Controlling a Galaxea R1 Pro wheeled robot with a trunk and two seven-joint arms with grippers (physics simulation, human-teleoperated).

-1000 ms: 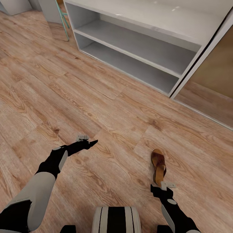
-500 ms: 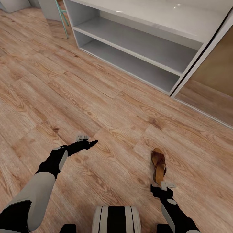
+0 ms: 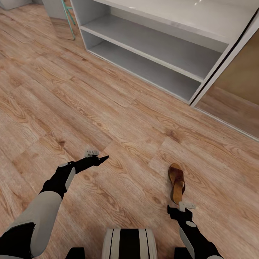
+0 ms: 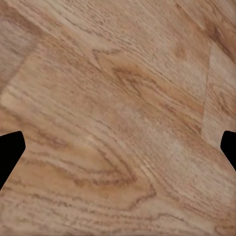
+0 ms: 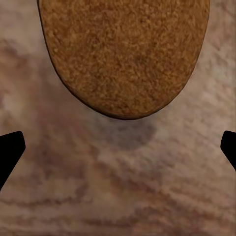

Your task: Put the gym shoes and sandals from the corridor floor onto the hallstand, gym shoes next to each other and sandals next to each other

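We seem to be in a home hallway: wood-plank floor [image 3: 108,108], a pale two-shelf shoe rack [image 3: 154,54] against the wall, and a brown sandal [image 3: 176,182] lying loose.

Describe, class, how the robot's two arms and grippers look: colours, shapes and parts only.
Both arms have pale grey shell segments nearer the body and black sections toward the wrist. The left gripper is black with slim pointed fingers, and a small light grey block sits above its wrist. The right gripper carries a similar grey block. No cables are visible, only small, faint markings.
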